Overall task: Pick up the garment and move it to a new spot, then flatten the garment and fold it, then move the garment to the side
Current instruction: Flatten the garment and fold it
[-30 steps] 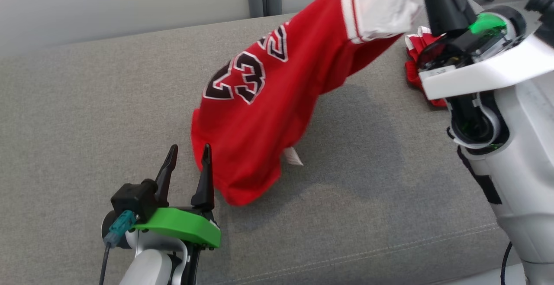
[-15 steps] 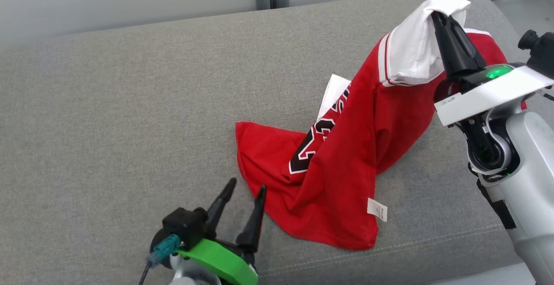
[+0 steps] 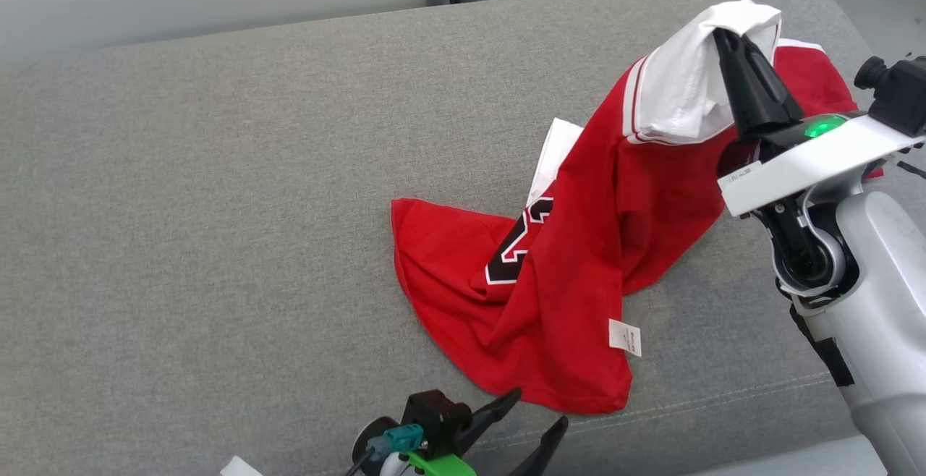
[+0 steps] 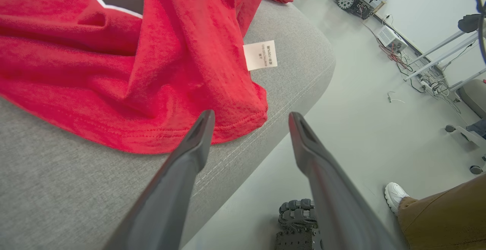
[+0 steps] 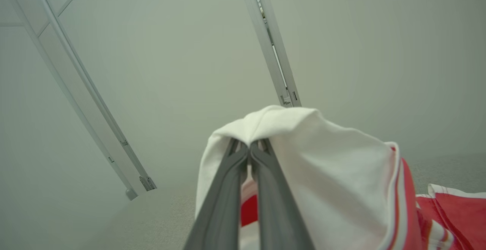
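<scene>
Two risks | red cotton jersey with white sleeves [image 3: 564,281]: hem crumpled at front edge of grey fabric cushion [image 3: 217,208], right of middle, one sleeve lifted | right gripper [image 3: 723,33] pinched shut on that sleeve; thin hold may slip | left gripper [image 3: 539,407] jaws apart, empty, beside hem; a tug could drag hem off the edge.

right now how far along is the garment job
Done: the pick-up. The right gripper is shut on the white sleeve of the garment, held raised, while the red body lies crumpled on the grey cushion. In hand: the left gripper hangs open beside the near hem, probably to take it for spreading. Left: flattening, folding and moving it aside; none shows yet.
</scene>
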`<state>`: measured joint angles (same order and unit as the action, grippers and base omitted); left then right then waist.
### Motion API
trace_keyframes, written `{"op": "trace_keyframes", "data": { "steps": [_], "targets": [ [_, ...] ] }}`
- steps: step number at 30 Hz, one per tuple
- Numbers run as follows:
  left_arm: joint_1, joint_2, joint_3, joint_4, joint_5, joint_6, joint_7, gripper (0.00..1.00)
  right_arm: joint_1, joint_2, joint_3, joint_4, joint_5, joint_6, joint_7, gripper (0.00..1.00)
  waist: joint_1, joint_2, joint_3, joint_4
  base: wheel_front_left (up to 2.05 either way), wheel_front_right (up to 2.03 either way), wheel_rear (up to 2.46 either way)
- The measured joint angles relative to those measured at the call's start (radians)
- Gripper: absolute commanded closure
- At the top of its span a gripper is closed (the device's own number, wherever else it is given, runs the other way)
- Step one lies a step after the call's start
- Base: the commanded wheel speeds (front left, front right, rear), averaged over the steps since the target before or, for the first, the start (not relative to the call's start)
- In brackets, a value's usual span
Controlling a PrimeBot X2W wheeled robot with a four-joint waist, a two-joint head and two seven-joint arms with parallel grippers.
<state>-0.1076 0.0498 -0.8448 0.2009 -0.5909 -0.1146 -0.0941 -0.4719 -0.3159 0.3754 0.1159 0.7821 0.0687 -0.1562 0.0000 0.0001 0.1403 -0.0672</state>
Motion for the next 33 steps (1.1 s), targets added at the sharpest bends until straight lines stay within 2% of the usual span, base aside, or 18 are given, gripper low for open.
{"op": "trace_keyframes", "data": {
  "steps": [8, 12, 19, 24, 31, 32, 33],
  "targets": [
    [-0.078, 0.001, 0.014, 0.129, -0.024, 0.002, 0.03, 0.0, 0.0, 0.033, 0.032, 0.011, 0.002, 0.002, 0.0, 1.0, 0.0, 0.0, 0.001, -0.031, 0.0, 0.0, 0.0],
    [-0.117, 0.001, 0.005, 0.164, -0.083, 0.007, 0.047, 0.0, 0.0, 0.042, 0.043, 0.014, 0.002, 0.004, 0.0, 1.0, 0.0, 0.0, 0.006, -0.056, 0.0, 0.0, 0.0],
    [-0.178, 0.0, -0.026, 0.227, -0.119, 0.028, 0.073, 0.0, -0.002, 0.071, 0.058, 0.015, 0.007, 0.009, 0.0, 1.0, 0.0, 0.0, 0.022, -0.106, 0.0, 0.0, 0.0],
    [-0.239, -0.001, -0.024, 0.257, -0.163, 0.068, 0.067, 0.0, -0.019, 0.093, 0.064, 0.016, 0.01, 0.015, -0.002, 1.0, 0.0, 0.0, 0.047, -0.147, 0.0, 0.0, 0.0],
    [-0.301, -0.001, -0.044, 0.307, -0.198, 0.09, 0.058, 0.0, -0.033, 0.098, 0.064, 0.031, 0.011, 0.018, -0.016, 1.0, 0.0, 0.0, 0.078, -0.185, 0.0, 0.0, 0.0],
    [-0.307, -0.001, -0.052, 0.311, -0.199, 0.091, 0.058, 0.04, -0.033, 0.098, 0.063, 0.033, 0.011, 0.018, -0.02, 1.0, 0.0, 0.0, 0.082, -0.188, 0.0, 0.0, 0.0],
    [-0.311, -0.001, -0.061, 0.311, -0.203, 0.093, 0.056, 0.51, -0.033, 0.098, 0.06, 0.035, 0.011, 0.018, -0.021, 1.0, 0.0, 0.0, 0.087, -0.191, 0.0, 0.0, 0.0]
  ]
}}
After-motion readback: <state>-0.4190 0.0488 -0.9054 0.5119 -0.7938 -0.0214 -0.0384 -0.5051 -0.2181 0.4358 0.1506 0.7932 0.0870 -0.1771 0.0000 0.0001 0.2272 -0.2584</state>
